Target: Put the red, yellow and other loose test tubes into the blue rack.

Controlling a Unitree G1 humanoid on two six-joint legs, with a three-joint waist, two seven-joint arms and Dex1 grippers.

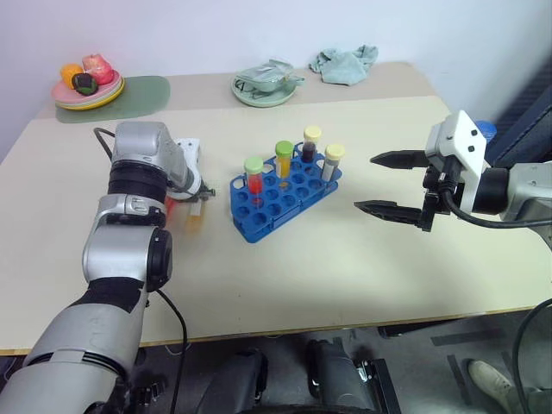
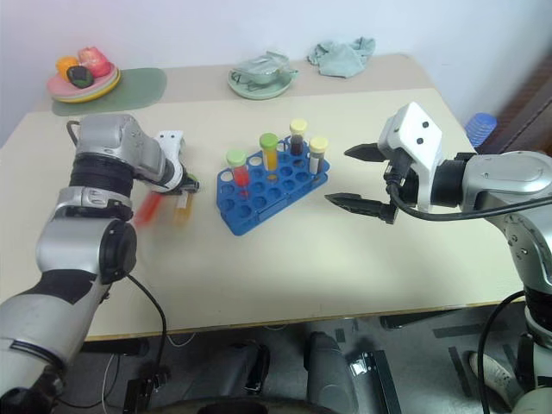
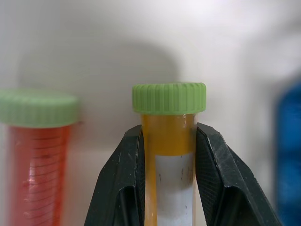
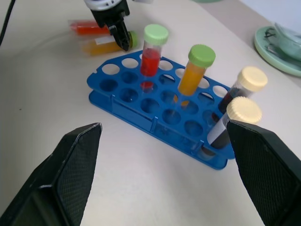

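Black ridged tool (image 3: 169,155) around yellow tube (image 3: 170,155)

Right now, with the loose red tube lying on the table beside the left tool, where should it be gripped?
Probably grip the red tube on its clear body just below its green cap, coming from above across its width. It lies flat on the table, and the yellow tube held by the left tool sits close alongside.

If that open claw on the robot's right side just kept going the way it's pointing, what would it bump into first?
Probably the blue rack: the right claw aims at it, nearest the two cream-capped tubes at that end. How high it would pass is unclear.
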